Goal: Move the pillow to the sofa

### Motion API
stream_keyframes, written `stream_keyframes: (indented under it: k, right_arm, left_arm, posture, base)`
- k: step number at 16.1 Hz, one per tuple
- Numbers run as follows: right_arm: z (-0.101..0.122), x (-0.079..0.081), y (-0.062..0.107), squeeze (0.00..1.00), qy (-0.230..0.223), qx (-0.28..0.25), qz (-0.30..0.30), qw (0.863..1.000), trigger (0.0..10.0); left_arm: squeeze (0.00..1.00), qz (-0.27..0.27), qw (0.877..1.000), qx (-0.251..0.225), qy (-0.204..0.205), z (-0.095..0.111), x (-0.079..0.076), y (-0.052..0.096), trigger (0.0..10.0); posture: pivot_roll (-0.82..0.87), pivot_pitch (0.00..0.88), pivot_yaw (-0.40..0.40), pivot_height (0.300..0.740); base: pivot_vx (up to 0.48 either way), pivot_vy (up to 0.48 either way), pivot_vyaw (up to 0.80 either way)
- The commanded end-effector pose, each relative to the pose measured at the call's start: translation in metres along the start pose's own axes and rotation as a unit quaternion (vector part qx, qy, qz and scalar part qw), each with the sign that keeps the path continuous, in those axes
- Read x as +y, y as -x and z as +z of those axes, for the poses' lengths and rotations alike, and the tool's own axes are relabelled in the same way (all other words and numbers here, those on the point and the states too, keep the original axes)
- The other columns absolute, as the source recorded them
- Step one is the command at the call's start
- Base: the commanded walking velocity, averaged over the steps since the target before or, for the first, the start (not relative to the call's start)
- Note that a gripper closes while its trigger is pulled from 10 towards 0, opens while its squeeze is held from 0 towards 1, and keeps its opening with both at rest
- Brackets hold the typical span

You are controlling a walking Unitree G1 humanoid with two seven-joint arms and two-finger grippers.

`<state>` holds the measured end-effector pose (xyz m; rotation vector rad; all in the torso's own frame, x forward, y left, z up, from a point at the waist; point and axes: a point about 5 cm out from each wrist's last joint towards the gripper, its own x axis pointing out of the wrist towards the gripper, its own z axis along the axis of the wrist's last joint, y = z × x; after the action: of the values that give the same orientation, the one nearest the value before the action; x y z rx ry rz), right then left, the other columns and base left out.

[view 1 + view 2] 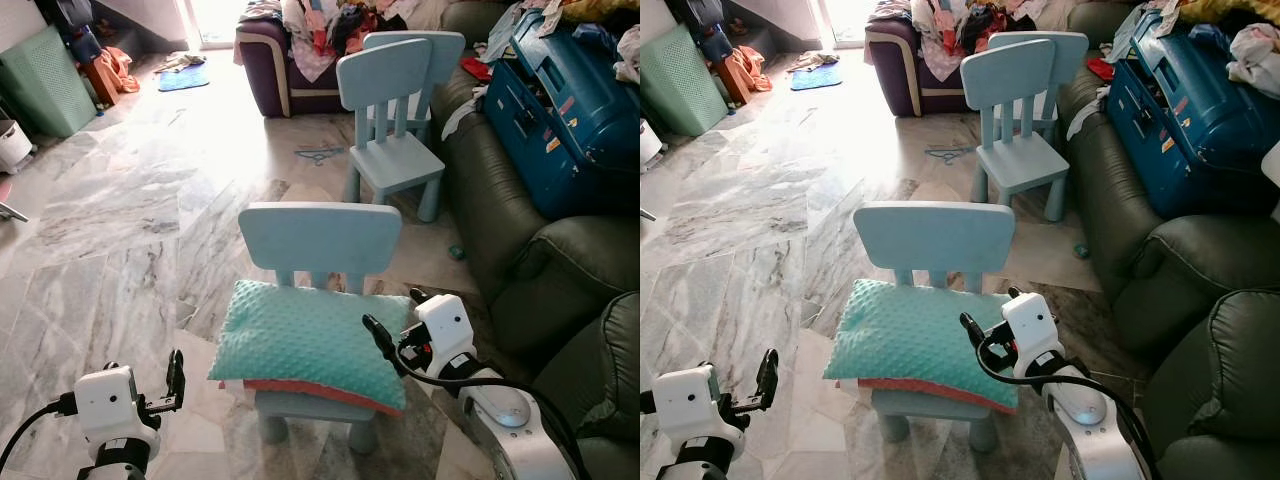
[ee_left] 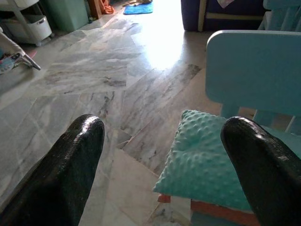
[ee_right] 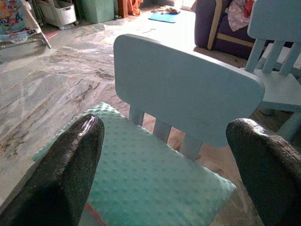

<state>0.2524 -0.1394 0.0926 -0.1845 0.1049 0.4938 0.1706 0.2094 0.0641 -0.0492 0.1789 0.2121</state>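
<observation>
The pillow (image 1: pixel 312 342), teal with an orange underside, is laid flat on the seat of a small blue chair (image 1: pixel 320 240), just ahead of both grippers. The right gripper (image 1: pixel 385 345) is held at the pillow's near right corner, fingers spread wide with nothing held, and the left gripper (image 1: pixel 175 382) is held low beside the pillow's other end, likewise wide open and empty. Beyond the right gripper a dark green sofa (image 1: pixel 540 260) is seen, with a blue suitcase (image 1: pixel 570 95) lying on it.
</observation>
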Motion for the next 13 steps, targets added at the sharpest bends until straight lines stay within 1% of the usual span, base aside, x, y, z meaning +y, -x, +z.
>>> stream_keyframes:
  k: [1, 4, 13]
  right_arm:
    - [0.0046, 0.0032, 0.0008, 0.0, 0.0, -0.008, 0.008, 1.0, 10.0]
    - [0.005, 0.0039, 0.0012, 0.0, -0.001, -0.007, 0.01, 1.0, 10.0]
    - [0.0042, 0.0069, 0.0012, 0.0, -0.006, -0.005, 0.014, 1.0, 10.0]
  left_arm:
    - [0.0, 0.001, 1.0, -0.001, -0.005, 0.0018, 0.0017, 0.0022, 10.0]
    - [0.0, 0.001, 1.0, 0.001, -0.005, 0.0017, 0.0018, 0.0023, 10.0]
    - [0.0, 0.001, 1.0, 0.004, -0.007, 0.0014, 0.0014, 0.0028, 10.0]
  posture:
    - [-0.13, 0.118, 0.063, 0.74]
    - [-0.13, 0.124, 0.064, 0.736]
    - [-0.12, 0.134, 0.068, 0.651]
  base:
    - [0.0, 0.0, 0.0]
    - [0.0, 0.0, 0.0]
    - [0.0, 0.0, 0.0]
